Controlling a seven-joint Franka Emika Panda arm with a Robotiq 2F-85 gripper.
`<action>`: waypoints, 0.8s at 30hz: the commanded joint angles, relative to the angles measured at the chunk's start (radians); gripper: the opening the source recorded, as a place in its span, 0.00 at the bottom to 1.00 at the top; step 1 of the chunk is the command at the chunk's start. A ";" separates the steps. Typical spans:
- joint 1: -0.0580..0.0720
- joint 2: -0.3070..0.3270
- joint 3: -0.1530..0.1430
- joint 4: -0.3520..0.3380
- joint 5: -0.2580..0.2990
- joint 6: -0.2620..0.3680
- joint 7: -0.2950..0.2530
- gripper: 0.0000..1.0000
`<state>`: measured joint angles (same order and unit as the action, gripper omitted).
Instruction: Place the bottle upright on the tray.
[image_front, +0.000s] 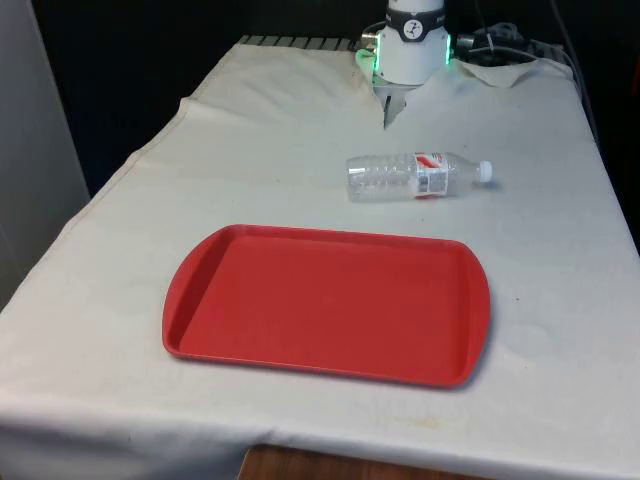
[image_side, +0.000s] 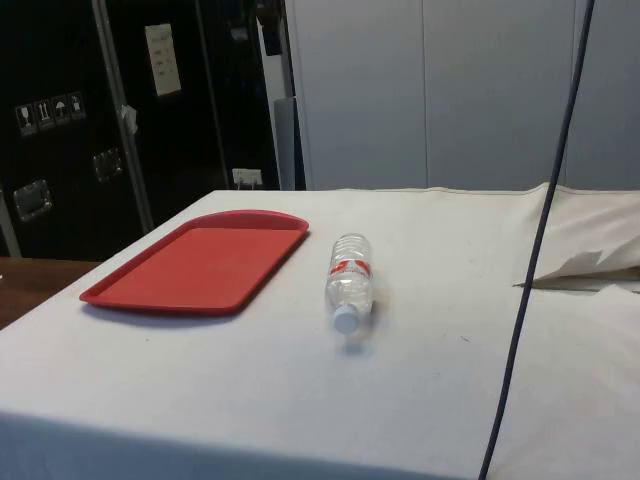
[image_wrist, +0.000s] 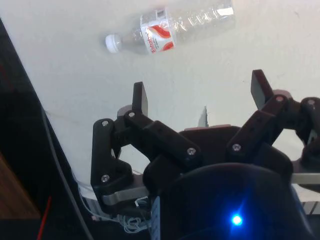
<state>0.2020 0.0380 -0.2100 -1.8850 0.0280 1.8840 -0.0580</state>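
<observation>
Nothing's done yet: the clear plastic bottle with a red label (image_front: 418, 176) lies on its side on the tabletop past the red plastic tray's (image_front: 200, 270) far edge, black claw (image_wrist: 202, 97) spread apart above, empty.

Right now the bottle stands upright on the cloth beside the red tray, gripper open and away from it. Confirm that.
Not quite: the bottle lies on its side on the cloth, as the front view shows. It is beside the red tray, and the gripper is open, away from it.

Bare cloth all around the lying bottle (image_front: 417, 176), tray (image_front: 200, 262) near.
</observation>
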 joint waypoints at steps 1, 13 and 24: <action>0.002 -0.012 0.003 -0.011 -0.004 0.002 0.007 1.00; 0.002 -0.072 0.025 -0.080 -0.014 0.018 0.025 1.00; 0.002 -0.118 0.045 -0.133 -0.020 0.026 0.037 1.00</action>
<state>0.2020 -0.0700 -0.1670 -2.0050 0.0170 1.8940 -0.0320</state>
